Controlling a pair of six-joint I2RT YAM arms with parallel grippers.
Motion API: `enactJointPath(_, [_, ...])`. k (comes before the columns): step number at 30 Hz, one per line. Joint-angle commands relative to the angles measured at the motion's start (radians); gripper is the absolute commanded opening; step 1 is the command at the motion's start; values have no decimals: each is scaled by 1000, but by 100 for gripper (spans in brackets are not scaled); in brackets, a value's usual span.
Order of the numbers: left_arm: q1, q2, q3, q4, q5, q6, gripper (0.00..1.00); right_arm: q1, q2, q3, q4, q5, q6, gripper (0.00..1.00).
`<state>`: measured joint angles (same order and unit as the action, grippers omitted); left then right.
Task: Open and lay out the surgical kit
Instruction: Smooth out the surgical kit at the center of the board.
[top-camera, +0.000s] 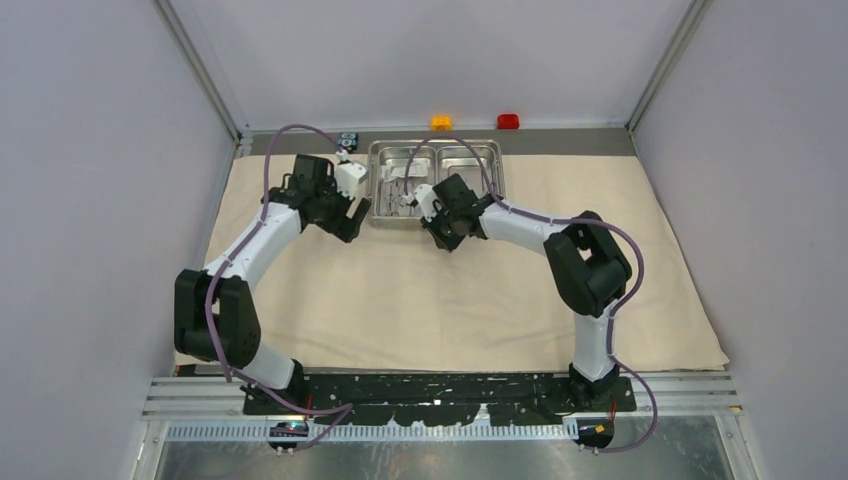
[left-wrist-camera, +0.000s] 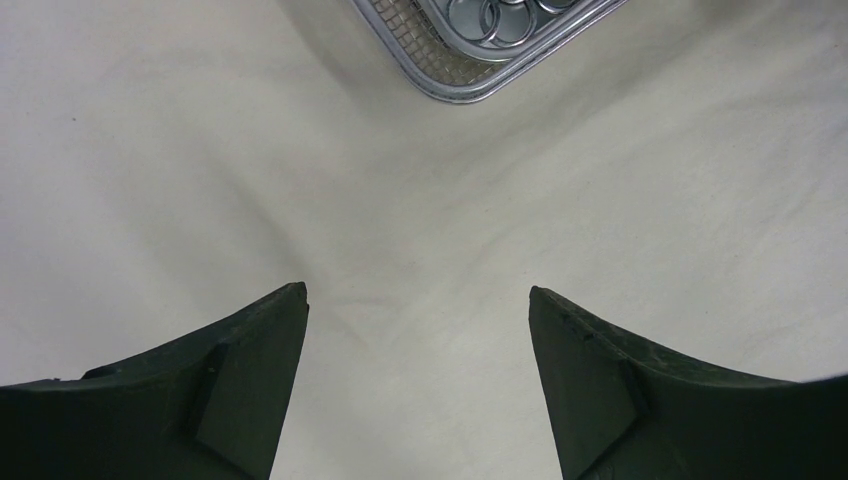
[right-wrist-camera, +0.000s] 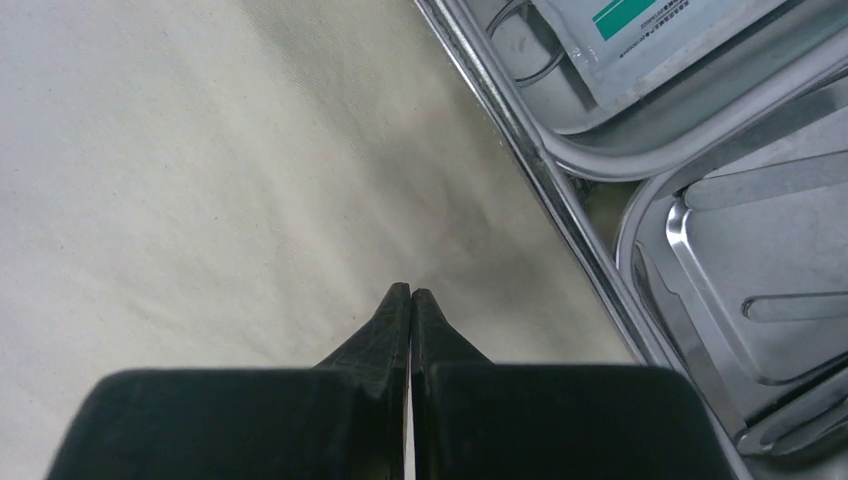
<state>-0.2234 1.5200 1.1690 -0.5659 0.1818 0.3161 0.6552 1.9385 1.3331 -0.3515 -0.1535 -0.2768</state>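
At frame upper centre, tray (top-camera: 400, 143) is set on cloth wrap (top-camera: 400, 290); right gripper (right-wrist-camera: 411, 292), shut empty beside its rim, should be opened before instruments (right-wrist-camera: 770, 180) are picked; left gripper (left-wrist-camera: 418, 292) is held wide.

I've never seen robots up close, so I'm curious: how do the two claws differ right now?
The left gripper stands wide open; the right gripper is shut tight. The left gripper faces a corner of the steel tray from farther off; the right gripper sits just beside the tray's long rim. Both hover over the beige cloth, and neither shows anything in its grip.
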Motion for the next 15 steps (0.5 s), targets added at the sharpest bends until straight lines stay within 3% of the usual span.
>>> enactJointPath(1, [33,-43,-11,48,43,-14,83,8,32,52,10,-2,4,1])
enactJointPath(15, [63,-62,18,21,27,16,82,119,45,-46,-175,-57,-34,1])
